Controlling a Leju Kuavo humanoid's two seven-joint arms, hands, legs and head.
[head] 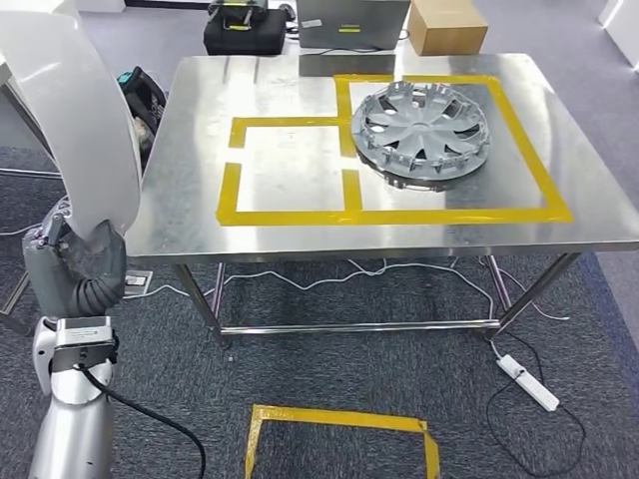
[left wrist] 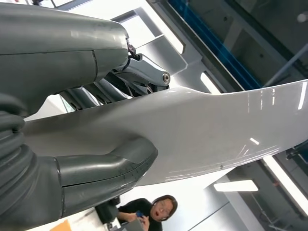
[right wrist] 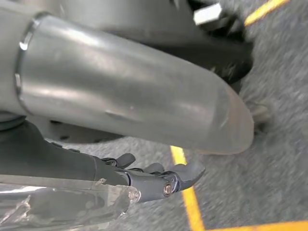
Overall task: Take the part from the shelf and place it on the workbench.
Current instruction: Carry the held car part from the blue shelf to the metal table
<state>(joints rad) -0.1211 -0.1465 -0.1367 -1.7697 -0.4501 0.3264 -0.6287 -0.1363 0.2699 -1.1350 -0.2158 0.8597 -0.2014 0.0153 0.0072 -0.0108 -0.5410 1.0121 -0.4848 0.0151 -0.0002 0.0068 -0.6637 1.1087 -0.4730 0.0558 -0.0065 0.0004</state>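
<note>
- Grey carpet floor [head: 361, 339], steel workbench [head: 196, 160] in the middle of the room, yellow tape [head: 287, 215] marking out a small box and a larger box on its top.
- Wheel cover [head: 422, 130] lies flat inside the larger taped box, toward its far-left corner, overlapping the tape line between the two boxes. Small box beside it is bare steel.
- Behind the bench: black case [head: 245, 30], grey box [head: 350, 22], cardboard box [head: 446, 25], all closed, contents not visible.
- Under the bench: white cables and a power strip [head: 527, 381] on the carpet. A yellow taped rectangle [head: 339, 424] on the floor nearer the robot.
- Left arm is raised at the left of the head view, a big curved pale-grey panel [head: 75, 110] above it. That is the part, well clear of the bench.
- Left hand [left wrist: 98, 120] grips the panel [left wrist: 203, 130]: thumb under it, darker fingers over the top edge.
- Right hand [right wrist: 160, 178] hangs over the carpet near a yellow floor line [right wrist: 188, 202]; fingers stretched out fairly straight, nothing in them.
- A person [left wrist: 156, 211] shows past the panel in the left wrist view.
</note>
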